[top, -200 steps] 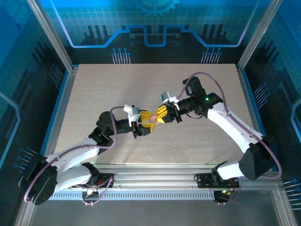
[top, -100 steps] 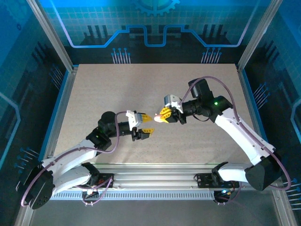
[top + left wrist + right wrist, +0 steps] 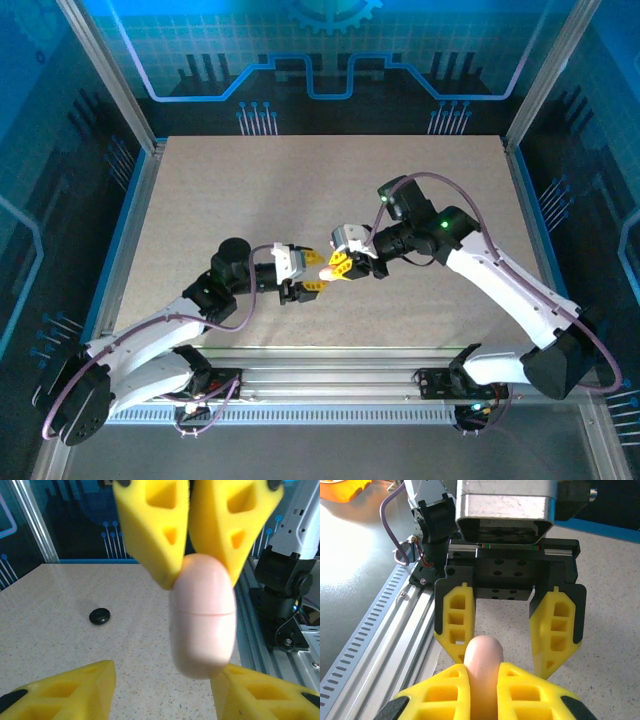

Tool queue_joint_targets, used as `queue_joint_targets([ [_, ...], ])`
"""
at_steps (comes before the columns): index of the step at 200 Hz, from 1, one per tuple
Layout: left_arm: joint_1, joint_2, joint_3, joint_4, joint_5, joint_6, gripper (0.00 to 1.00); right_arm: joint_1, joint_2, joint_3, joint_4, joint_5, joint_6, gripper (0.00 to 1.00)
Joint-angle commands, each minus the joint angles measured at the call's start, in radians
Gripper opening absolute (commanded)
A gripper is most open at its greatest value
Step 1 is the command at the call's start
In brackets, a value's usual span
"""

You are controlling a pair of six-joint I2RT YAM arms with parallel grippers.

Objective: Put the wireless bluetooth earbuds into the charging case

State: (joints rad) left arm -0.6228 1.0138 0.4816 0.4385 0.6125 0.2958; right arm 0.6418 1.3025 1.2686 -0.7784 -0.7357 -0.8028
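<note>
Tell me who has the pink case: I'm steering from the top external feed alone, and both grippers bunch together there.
Observer: The right gripper is shut on the charging case, pinching one end between its fingers.
Operator: What is the left one doing?
Observer: The left gripper is open. Its fingers stand apart on either side of the case's free end.
Operator: Is the case lid up?
Observer: No, it is closed. The left wrist view shows a thin seam across the case with the two halves together.
</note>
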Motion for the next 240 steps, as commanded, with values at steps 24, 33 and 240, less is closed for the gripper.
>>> queue_joint_targets([
  [24,-0.009,0.011,0.041,0.016,0.087,0.013,0.54,0.022,0.026,0.031,-0.009,0.004,-0.01,0.09],
  [33,-0.009,0.011,0.041,0.016,0.083,0.011,0.52,0.025,0.031,0.035,-0.007,0.007,-0.01,0.09],
  [240,-0.009,-0.006,0.046,0.031,0.091,-0.014,0.18,0.038,-0.037,-0.082,0.172,0.083,0.155,0.43],
])
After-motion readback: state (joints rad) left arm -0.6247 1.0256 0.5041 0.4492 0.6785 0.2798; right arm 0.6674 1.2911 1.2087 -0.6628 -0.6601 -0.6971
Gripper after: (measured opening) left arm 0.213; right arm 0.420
